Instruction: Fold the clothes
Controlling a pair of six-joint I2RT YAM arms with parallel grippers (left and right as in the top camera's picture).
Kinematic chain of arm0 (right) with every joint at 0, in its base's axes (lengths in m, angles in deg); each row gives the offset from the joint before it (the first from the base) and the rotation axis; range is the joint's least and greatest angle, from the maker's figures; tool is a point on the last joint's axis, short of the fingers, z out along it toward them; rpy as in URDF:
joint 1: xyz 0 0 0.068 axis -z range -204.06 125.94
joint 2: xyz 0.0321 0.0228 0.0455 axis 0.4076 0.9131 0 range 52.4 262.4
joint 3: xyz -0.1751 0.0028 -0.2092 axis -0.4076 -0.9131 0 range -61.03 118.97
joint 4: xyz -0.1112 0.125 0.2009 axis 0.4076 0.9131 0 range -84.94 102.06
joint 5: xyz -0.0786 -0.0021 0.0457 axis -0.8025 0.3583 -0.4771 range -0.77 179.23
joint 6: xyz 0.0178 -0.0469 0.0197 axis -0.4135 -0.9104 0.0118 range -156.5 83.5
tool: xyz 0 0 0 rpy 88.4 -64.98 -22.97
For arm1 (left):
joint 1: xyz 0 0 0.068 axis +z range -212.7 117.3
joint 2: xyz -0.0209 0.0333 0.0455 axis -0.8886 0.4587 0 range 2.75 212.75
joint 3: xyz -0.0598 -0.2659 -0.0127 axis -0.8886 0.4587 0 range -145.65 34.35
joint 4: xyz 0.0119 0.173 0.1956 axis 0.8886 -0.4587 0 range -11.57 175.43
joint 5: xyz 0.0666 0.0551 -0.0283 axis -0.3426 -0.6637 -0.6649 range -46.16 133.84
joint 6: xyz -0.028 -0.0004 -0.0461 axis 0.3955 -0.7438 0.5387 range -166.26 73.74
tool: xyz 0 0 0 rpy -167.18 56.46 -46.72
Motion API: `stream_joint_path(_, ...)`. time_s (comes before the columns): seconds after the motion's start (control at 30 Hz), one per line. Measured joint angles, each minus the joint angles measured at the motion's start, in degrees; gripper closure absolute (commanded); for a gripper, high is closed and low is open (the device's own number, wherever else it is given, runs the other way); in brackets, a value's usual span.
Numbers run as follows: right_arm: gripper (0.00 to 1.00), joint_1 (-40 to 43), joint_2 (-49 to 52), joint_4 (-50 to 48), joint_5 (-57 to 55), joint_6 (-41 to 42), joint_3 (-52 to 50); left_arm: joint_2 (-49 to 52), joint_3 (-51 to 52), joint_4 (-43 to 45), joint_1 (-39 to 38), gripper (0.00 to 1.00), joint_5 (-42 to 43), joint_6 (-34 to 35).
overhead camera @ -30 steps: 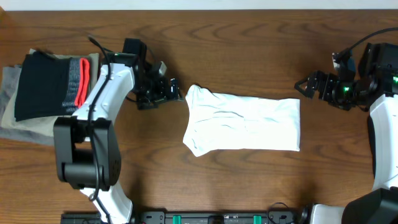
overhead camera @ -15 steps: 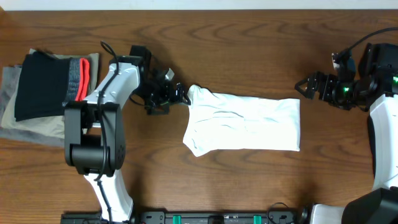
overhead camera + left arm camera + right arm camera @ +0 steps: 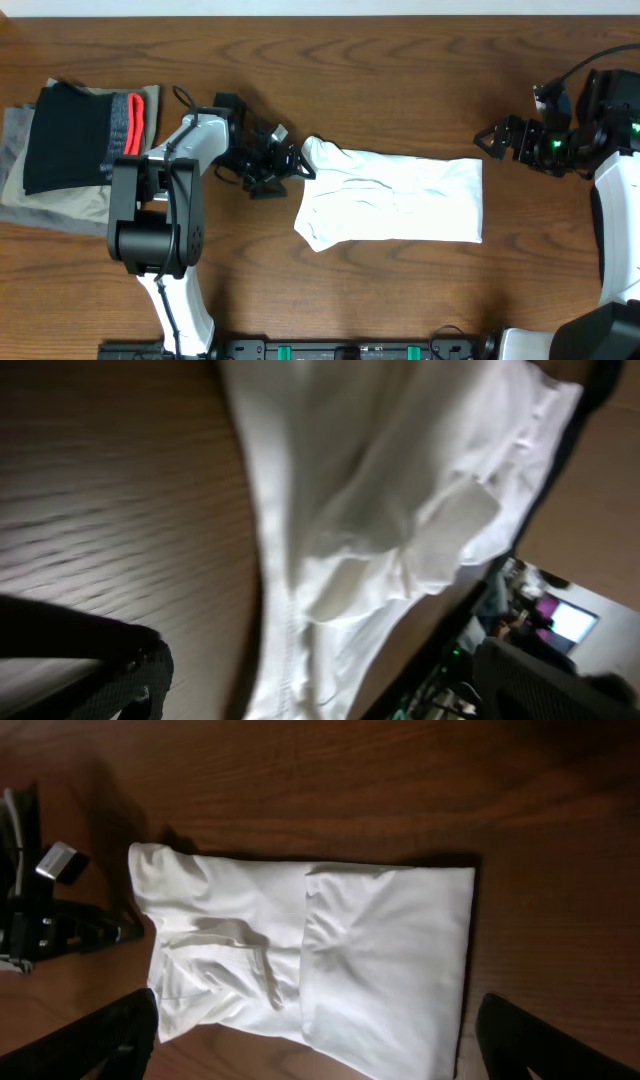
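Between the arms, the white T-shirt (image 3: 390, 200) lies on the counter (image 3: 400, 60) as a folded strip. Left jaws gape empty at its left corner, perhaps touching, likely to grab; right jaws hang wide, empty, near its right edge.

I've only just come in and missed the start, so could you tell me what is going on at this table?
Two robot arms are folding a white T-shirt, which lies partly folded as a long rectangle on the wooden table. The left gripper, open, is at the shirt's left edge, seemingly about to grasp; nothing is held yet. The right gripper, also open, hangs clear of the right end. A black garment lies stacked on olive-grey garments at the far left.
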Motion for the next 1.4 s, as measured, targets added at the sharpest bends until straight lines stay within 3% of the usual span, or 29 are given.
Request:
stream_joint_path(0.57,0.01,0.0,0.0,0.8,0.0,0.0,0.0,0.0,2.4,9.6,-11.4,0.02,5.1,6.6)
stream_joint_path(0.67,0.01,0.0,0.0,1.0,0.0,0.0,0.0,0.0,2.4,10.2,-12.0,0.06,5.0,7.5)
stream_joint_path(0.77,0.01,0.0,0.0,1.1,0.0,0.0,0.0,0.0,2.5,10.5,-12.0,0.23,4.6,8.2)
stream_joint_path(0.83,0.01,0.0,0.0,1.1,0.0,0.0,0.0,0.0,2.9,11.1,-12.0,0.46,3.3,8.6)
stream_joint_path(0.9,0.01,0.0,0.0,1.3,0.0,0.0,0.0,0.1,3.3,11.2,-12.0,0.62,2.3,8.7)
stream_joint_path(1.1,0.01,0.0,0.0,1.9,0.0,-0.1,0.0,0.3,3.4,11.1,-11.9,0.94,0.5,9.5)
stream_joint_path(1.4,0.01,0.0,0.0,2.3,0.0,-0.2,0.0,-0.1,3.3,4.0,-9.1,0.94,-8.1,10.4)
